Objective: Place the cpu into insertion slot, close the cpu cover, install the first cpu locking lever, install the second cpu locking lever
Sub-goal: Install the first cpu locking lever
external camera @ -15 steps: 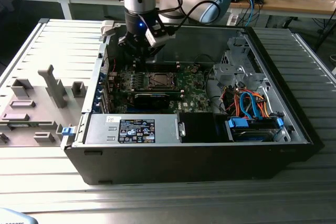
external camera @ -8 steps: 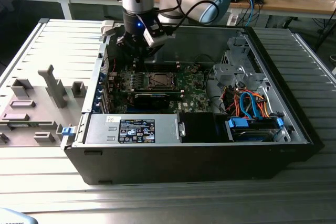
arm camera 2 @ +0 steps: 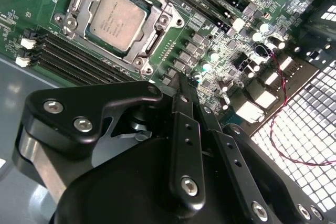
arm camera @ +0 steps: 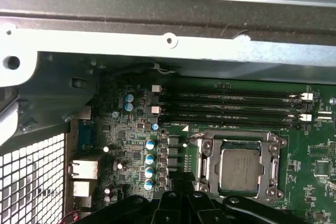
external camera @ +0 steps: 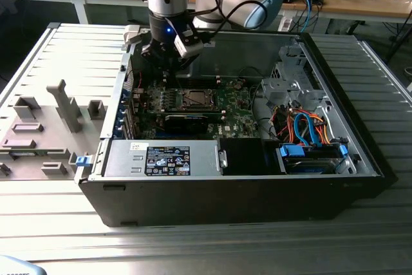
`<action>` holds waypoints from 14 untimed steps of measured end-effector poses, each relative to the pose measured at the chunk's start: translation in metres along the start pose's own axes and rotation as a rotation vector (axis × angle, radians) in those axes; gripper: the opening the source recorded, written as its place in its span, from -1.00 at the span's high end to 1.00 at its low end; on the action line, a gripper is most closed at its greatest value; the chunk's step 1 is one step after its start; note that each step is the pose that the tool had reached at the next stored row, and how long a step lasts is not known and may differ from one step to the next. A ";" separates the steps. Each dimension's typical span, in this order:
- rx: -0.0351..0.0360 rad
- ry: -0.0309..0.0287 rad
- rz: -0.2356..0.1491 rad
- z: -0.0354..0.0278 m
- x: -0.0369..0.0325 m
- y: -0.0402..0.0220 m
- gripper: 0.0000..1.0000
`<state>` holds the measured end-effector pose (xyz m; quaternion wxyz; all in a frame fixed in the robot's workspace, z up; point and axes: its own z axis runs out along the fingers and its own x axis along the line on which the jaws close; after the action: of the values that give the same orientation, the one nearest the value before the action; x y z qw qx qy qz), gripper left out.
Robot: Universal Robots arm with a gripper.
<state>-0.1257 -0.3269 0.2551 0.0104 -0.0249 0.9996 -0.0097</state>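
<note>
Already the small square cpu (arm camera 2: 116, 18) with its dull silver-grey metal top lay seated in the silvery-rimmed insertion slot (arm camera 2: 73, 3) on the green circuit board (arm camera: 310, 150), framed by the thin silvery cpu cover (arm camera: 207, 167), while the black gripper (arm camera 2: 190, 98) hovered just beside the socket, its fingers (arm camera 2: 184, 129) pressed together and holding nothing.

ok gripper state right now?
Gripper: shut, holding nothing, hanging beside the cpu, which sits in the insertion slot.
</note>
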 end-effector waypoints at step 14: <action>0.0000 0.0000 0.000 0.0004 0.0043 0.0005 0.79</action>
<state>-0.1300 -0.3265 0.2546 0.0104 -0.0249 0.9996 -0.0097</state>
